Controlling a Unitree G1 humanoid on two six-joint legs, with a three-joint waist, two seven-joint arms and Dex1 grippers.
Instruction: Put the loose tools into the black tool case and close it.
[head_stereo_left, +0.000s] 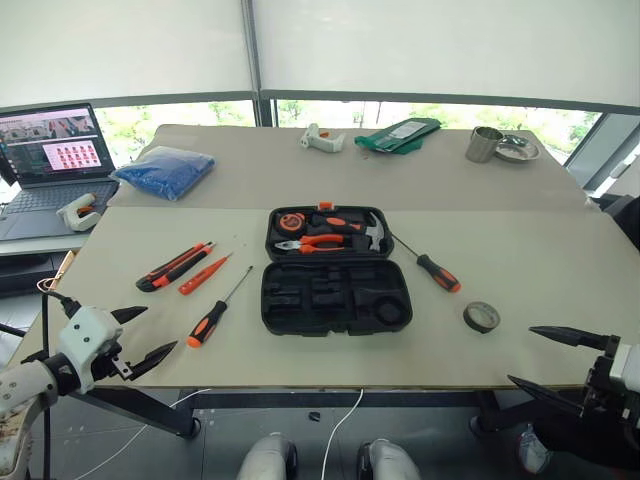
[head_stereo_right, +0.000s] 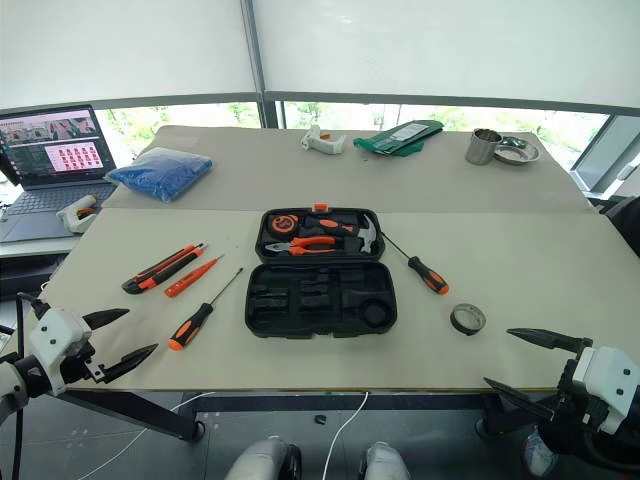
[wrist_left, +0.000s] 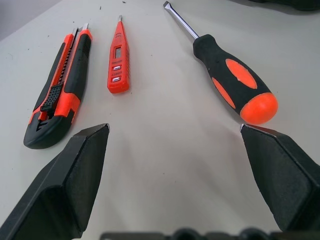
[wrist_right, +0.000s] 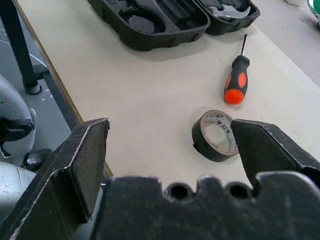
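Left arm: reaches in over the table's near left corner, its gripper (head_stereo_left: 140, 337) angled slightly down and inward toward the tools, held above the table edge (head_stereo_left: 300, 385).
Left fingers: spread wide apart, nothing between them; in the left wrist view the two black fingertips (wrist_left: 85, 150) frame bare tabletop.
Right arm: comes in at the near right corner, its gripper (head_stereo_right: 525, 360) tilted a little down and pointing inward, off the table's front edge.
Right fingers: wide apart and empty; in the right wrist view one fingertip overlaps the tape roll's edge, contact cannot be told.
Tool case (head_stereo_left: 335, 296): lies open at the table's middle, the near half empty, the far half holding pliers (head_stereo_left: 310, 242), a hammer (head_stereo_left: 374, 233) and a tape measure (head_stereo_left: 291, 221).
Utility knife (head_stereo_left: 173, 267): on the table left of the case, lying slantwise.
Tester screwdriver (head_stereo_left: 203, 275): just beside the knife, on its case side.
Left screwdriver (head_stereo_left: 213, 317): nearer the front edge, handle toward the left gripper, tip pointing at the case.
Right screwdriver (head_stereo_left: 432, 267): right of the case, handle toward the front.
Tape roll (head_stereo_left: 481, 317): flat on the table, right of the case, near the right gripper.
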